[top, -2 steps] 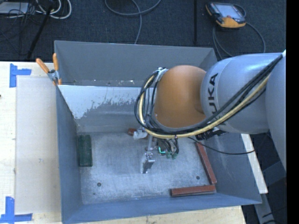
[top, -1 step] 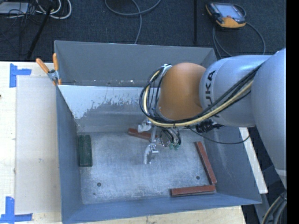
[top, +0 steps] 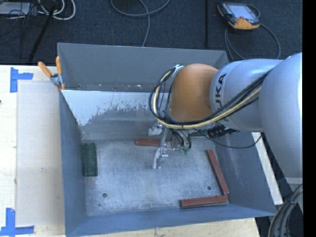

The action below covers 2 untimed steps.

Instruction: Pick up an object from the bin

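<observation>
**Editor:** Where was the hand when the frame was taken?

**Photographer:** The hand [top: 158, 161] hung low over the middle of the grey metal bin [top: 74, 181], above bare floor. It sat beneath the orange cover [top: 192, 93] and looped cables [top: 157, 102] of the arm [top: 256, 98], which reached in from the right of the view.

**Editor:** Wide, narrow, or carrying something?

**Photographer:** That could not be told from above, because the wrist hid much of it.

**Editor:** What lay nearest?

**Photographer:** A short reddish-brown bar [top: 146, 142] lay flat on the floor just beside the hand. It was toward the back wall and to the hand's left in the view, with one end running under the wrist. Whether bar and hand touched could not be told.

**Editor:** And the rest of the bin?

**Photographer:** A dark green block [top: 89, 159] lay lengthwise by the left wall, well apart from the hand. Two longer reddish-brown bars lay in the near right corner. The right-hand bar [top: 217, 172] ran along the right wall and the front bar [top: 203, 201] along the front wall, their ends close together in an L.
</observation>
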Motion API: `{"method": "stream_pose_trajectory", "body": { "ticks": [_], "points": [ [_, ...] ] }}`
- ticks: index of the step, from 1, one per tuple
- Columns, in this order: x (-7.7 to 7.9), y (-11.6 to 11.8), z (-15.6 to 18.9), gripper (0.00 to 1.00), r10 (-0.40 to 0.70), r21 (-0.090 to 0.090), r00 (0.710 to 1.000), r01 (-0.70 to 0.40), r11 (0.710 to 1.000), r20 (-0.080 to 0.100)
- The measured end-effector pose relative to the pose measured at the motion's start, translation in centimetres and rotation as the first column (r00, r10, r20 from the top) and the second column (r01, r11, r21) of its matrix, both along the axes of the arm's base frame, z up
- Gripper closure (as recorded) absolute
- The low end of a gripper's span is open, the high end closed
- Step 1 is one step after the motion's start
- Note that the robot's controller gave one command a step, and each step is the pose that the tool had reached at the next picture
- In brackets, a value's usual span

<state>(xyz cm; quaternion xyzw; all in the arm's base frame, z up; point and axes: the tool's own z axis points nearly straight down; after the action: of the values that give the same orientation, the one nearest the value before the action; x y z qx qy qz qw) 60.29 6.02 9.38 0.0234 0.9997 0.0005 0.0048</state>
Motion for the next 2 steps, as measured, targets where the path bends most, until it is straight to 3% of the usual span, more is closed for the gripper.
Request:
{"method": "stream_pose_trajectory", "body": {
  "ticks": [1, 2],
  "points": [
    [1.66, 0.26, -1.69, 1.00, 0.127, 0.001, 0.992, -0.127, 0.992, -0.004],
    [1.66, 0.24, -1.69, 1.00, 0.126, 0.002, 0.992, -0.126, 0.992, -0.004]
  ]
}}
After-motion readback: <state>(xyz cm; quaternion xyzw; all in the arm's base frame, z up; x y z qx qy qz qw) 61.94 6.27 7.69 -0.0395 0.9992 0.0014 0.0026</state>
